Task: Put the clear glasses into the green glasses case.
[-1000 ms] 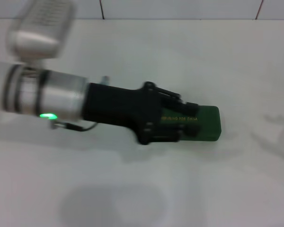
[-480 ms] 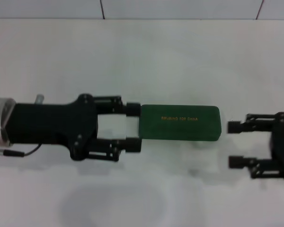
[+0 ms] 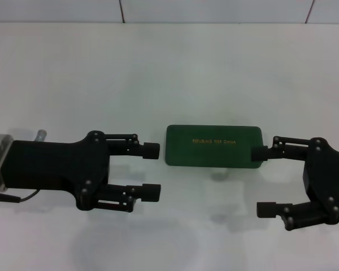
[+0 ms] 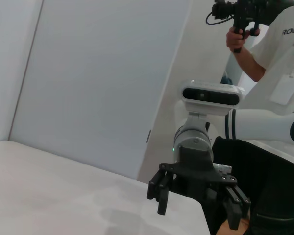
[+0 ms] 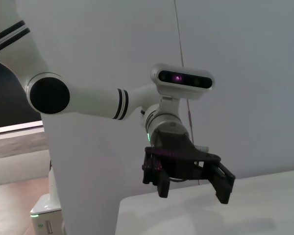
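The green glasses case [image 3: 213, 145] lies shut on the white table, lid up with gold lettering. The clear glasses do not show in any view. My left gripper [image 3: 152, 170] hovers open just left of the case, a small gap from its end. On the other side my right gripper [image 3: 262, 182] is open too, its far fingertip [image 3: 260, 153] at the case's right end. The left wrist view shows the right gripper [image 4: 196, 205] from afar. The right wrist view shows the left gripper [image 5: 192, 190] the same way.
The white table [image 3: 169, 73] runs back to a tiled wall [image 3: 214, 10]. A person holding a camera rig [image 4: 264, 34] stands behind the robot in the left wrist view.
The left gripper, which lay over the case a second ago, has drawn back to the left and off it. The right gripper has come in from the right to the case's end.
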